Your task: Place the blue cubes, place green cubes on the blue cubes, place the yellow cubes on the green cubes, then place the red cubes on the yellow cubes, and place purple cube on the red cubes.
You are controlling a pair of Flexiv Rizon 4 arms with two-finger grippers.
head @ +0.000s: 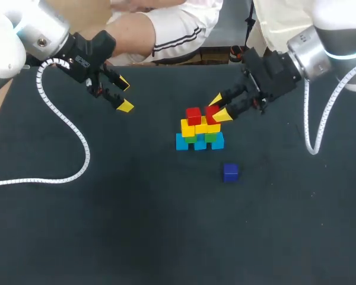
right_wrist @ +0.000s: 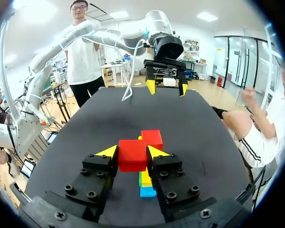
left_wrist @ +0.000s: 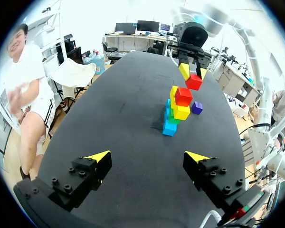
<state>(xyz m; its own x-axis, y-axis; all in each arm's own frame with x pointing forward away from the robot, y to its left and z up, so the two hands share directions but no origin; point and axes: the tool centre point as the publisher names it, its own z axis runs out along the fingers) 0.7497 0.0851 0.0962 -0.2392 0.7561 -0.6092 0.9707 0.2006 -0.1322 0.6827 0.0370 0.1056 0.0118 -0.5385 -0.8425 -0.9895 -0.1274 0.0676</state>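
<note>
The right gripper (right_wrist: 133, 152) is clamped on a small red cube (right_wrist: 132, 160), its yellow tips pressing two opposite faces. The held cube hangs at the top of the stack, just beside a second red cube (right_wrist: 152, 138) — whether it already rests on the yellow cubes (head: 202, 127) beneath, I cannot tell. Under the yellow layer sit green cubes (head: 210, 137), and under those a row of blue cubes (head: 200, 144) on the black table (head: 107, 225). A purple cube (head: 230, 172) lies alone on the table, near the stack, not touching it. The left gripper (head: 124, 95) hangs well apart from the stack — fingers spread wide, nothing between them.
</note>
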